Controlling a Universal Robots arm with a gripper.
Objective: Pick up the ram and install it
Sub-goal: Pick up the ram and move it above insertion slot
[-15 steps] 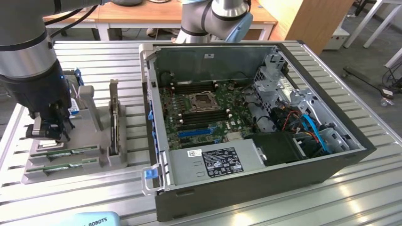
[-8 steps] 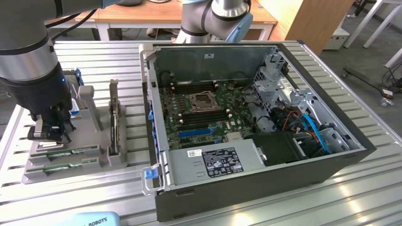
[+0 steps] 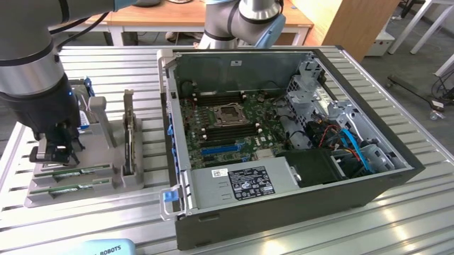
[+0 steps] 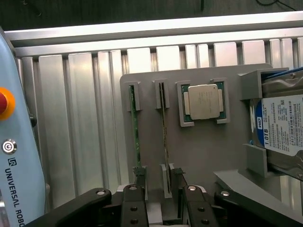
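A thick grey and black robot arm (image 3: 32,79) reaches straight down at the exterior view's left, wrist vertical. Its black gripper (image 3: 60,155) points at a flat grey plastic parts holder (image 3: 35,201) on a ribbed aluminium table (image 3: 397,223).

In the wrist view the gripper (image 4: 159,176) has its jaws part open and holds nothing. Its two black fingers (image 4: 134,203) stand on either side of one end of the ram (image 4: 165,142), a long thin green circuit-board stick resting on edge in a slot of the holder (image 4: 203,161). Whether the fingers touch it cannot be told.

A second matching green stick (image 4: 135,132) sits in the neighbouring slot. A square silver processor chip (image 4: 203,101) lies just beside the ram on its other side, with a blue-labelled silver hard drive (image 4: 284,127) beyond it.

A black open computer case (image 3: 397,175) lies well apart, towards the exterior view's right.
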